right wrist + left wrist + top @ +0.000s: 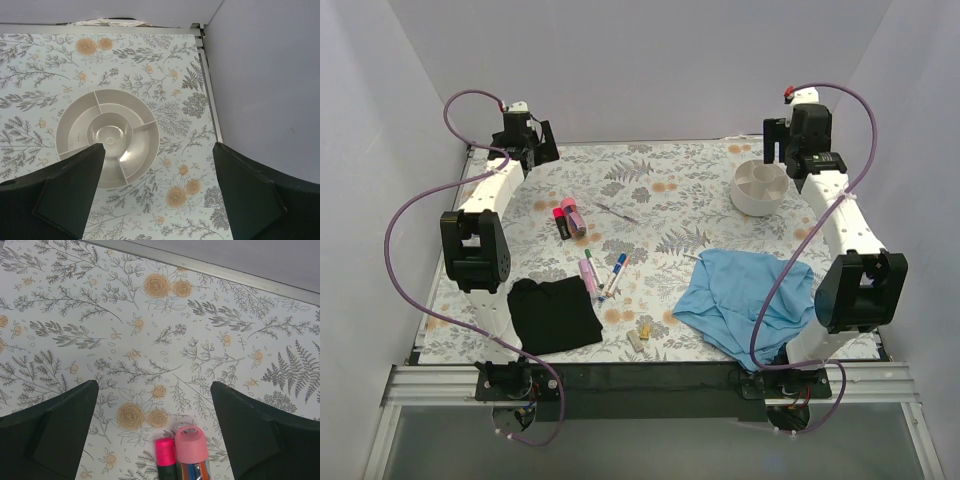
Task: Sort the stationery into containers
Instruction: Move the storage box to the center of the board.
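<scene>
Top view only: counted two cloths on floral-patterned table cover (670,190), one black cloth (553,313) by left base, one crumpled light-blue cloth (745,295) by right base. Counted there too: two stubby highlighters (567,218) side by side, touching; one thin pen (616,211) just right of them; roughly four thin pens and markers (602,273) clustered mid-table, exact number unclear; two tiny pale blocks (639,334) near front edge. All lying loose on cover, well apart from one white round plastic organiser (760,185) at far right.

Left wrist only: resolved highlighter caps, one magenta (165,452), one paler pink. Left gripper (154,390) jaws spread wide, touching neither.

Right wrist only: looked down into organiser (75,117). Counted one centre cup, four ring dividers; lower-left part hidden behind finger. Right gripper (159,150) jaws spread wide above it, pinching nothing.
</scene>
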Controlling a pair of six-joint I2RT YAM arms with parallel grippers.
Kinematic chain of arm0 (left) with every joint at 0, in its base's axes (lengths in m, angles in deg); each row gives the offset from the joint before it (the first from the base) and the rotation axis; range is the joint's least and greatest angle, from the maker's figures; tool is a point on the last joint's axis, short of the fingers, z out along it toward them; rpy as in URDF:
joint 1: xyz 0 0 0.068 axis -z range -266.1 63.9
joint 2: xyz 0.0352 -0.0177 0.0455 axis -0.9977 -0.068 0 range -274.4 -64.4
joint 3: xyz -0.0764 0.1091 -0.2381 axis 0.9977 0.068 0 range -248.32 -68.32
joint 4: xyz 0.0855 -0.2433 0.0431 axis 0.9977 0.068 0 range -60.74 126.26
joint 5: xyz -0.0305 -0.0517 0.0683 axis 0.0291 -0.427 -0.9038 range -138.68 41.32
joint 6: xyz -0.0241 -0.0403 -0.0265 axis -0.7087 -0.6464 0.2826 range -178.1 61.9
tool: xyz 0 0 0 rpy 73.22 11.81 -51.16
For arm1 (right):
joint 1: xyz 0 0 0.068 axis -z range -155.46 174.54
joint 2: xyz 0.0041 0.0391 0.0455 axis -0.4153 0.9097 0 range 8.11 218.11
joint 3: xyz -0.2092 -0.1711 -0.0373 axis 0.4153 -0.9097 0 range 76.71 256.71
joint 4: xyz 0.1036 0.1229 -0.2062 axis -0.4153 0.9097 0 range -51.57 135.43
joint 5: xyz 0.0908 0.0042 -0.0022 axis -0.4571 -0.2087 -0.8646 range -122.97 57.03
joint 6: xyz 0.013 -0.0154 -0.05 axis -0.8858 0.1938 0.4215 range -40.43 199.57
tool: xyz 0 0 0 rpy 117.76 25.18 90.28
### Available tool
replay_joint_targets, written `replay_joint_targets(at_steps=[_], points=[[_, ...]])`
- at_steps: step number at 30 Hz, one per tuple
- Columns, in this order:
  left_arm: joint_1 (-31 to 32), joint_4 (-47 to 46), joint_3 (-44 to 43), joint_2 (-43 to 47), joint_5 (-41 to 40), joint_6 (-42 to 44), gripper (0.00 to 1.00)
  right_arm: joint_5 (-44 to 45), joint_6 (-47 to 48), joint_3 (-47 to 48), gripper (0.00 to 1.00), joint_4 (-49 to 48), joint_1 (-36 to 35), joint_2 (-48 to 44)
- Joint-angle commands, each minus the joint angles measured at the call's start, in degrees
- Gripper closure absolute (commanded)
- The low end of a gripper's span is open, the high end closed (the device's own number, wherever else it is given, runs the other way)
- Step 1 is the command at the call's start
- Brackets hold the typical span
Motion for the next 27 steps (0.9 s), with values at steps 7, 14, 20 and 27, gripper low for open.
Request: replay_joint_targets(at_steps=[7, 14, 20, 27], points=[[0.5, 0.7, -0.5, 3.4, 3.9, 4.5, 0.02, -19.0, 8.6, 6.8, 0.02, -1.8, 3.1, 6.7], [0.5, 3.0, 0.8, 3.7, 6.1, 4.5, 0.02, -25.9, 7.1, 22.0, 0.17, 7.3, 5.7, 20.0], [0.7, 3.5, 3.7, 5.8, 7.0, 3.9, 0.03, -31.8, 5.8, 33.7, 0.53, 15.6, 6.4, 28.8], [1.5, 3.7, 5.0, 6.1, 6.7, 4.3, 0.04, -34.5, 6.7, 34.2, 0.49, 20.6, 6.8, 30.8]])
